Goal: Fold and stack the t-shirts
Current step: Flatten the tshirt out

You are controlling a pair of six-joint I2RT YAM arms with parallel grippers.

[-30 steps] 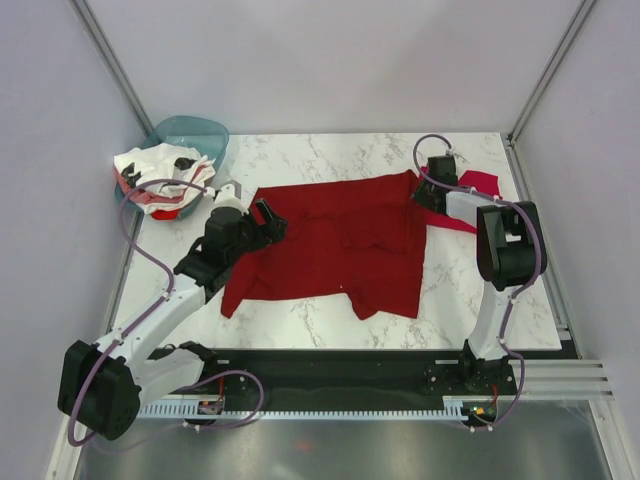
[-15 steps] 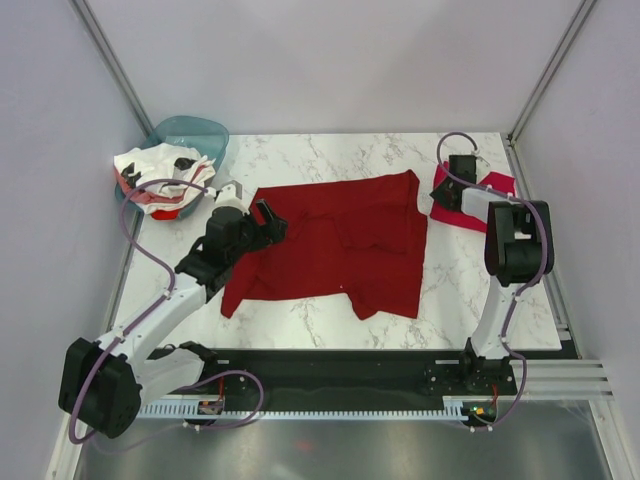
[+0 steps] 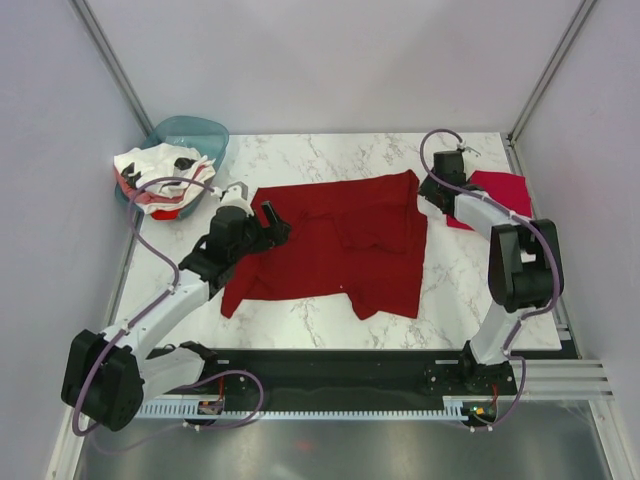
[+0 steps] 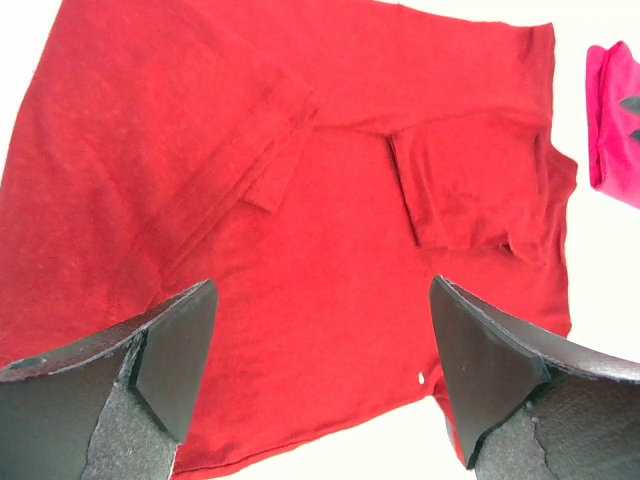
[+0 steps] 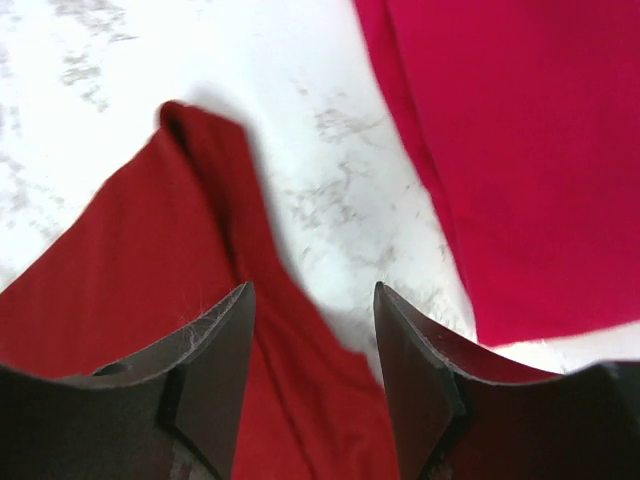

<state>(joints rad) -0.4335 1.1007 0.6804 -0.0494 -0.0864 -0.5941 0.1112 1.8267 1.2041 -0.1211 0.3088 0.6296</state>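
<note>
- Dark red t-shirt (image 3: 335, 245) lies spread at the centre of the marble table (image 3: 300, 325), with one sleeve folded inward.
- Left gripper (image 4: 320, 310) hovers over the shirt's 9 o'clock edge, claw wide, gripping nothing.
- Right gripper (image 5: 312, 300) sits at the shirt's 2 o'clock corner, claw parted, nothing between the fingers.
- Crimson-pink t-shirt (image 3: 495, 190) lies flat at 3 o'clock of the right gripper.
- White t-shirts (image 3: 155, 172) are heaped at the table's 10 o'clock corner, in the teal basin (image 3: 195, 133).

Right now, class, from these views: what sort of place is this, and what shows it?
Probably a robotics lab test cell: left arm and right arm bolted at the edge of a marble-patterned table, plain grey walls with metal frame posts enclosing it, a maroon t-shirt spread for folding.
</note>
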